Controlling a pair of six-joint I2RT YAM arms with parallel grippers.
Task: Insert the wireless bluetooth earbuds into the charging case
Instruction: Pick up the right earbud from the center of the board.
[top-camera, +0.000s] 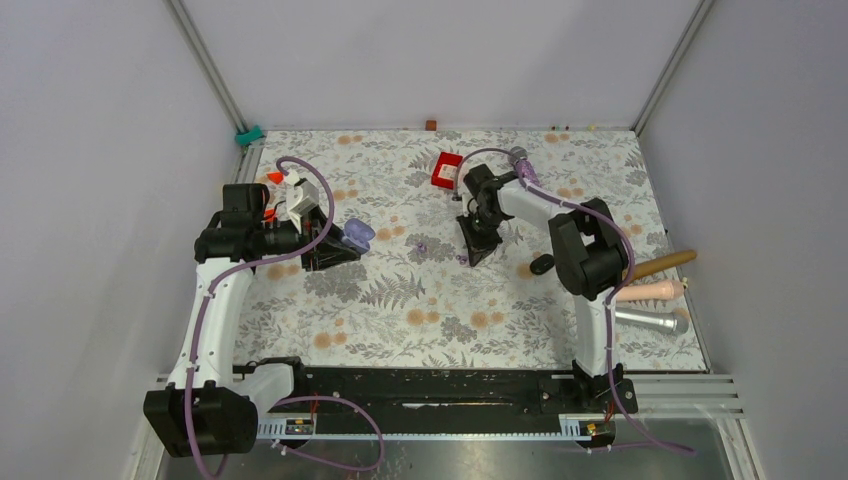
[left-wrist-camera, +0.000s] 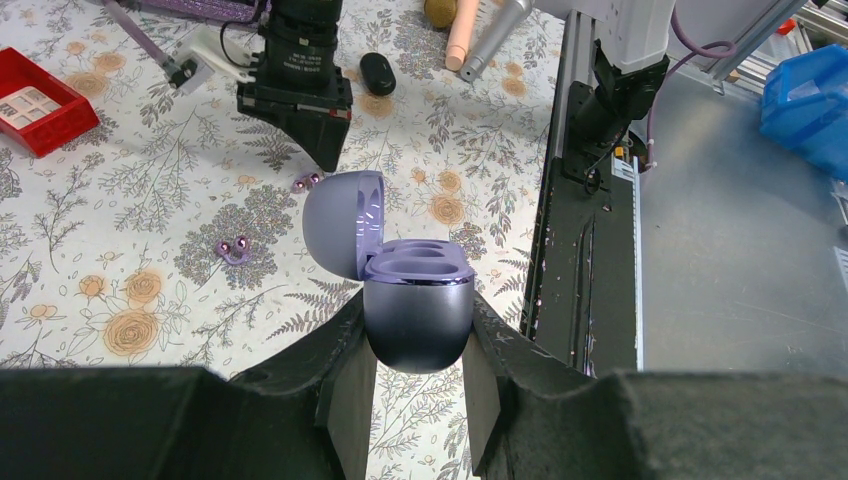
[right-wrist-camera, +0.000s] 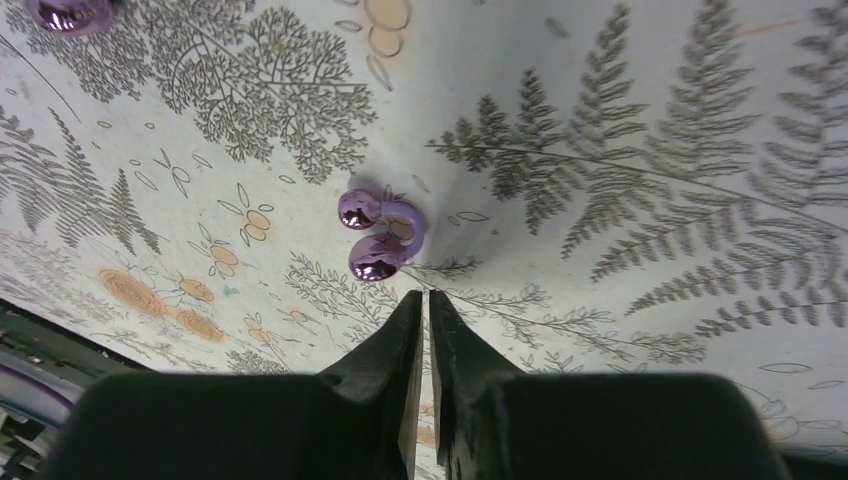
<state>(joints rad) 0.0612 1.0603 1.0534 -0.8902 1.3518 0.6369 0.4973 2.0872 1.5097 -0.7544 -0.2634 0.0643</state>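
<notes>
Left hand (left-wrist-camera: 417, 335) grips open lavender charging case (left-wrist-camera: 415, 300); right hand (right-wrist-camera: 423, 298) closed beside glossy purple earbud (right-wrist-camera: 375, 240).

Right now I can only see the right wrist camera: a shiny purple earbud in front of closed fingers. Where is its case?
Observer: The left gripper is shut on the charging case, over to the left of your arm.
Operator: Is the lid open?
Observer: Yes, the lid stands up, and both wells look empty.
Operator: What else is near my arm?
Observer: A black oval object lies close beside it.
</notes>
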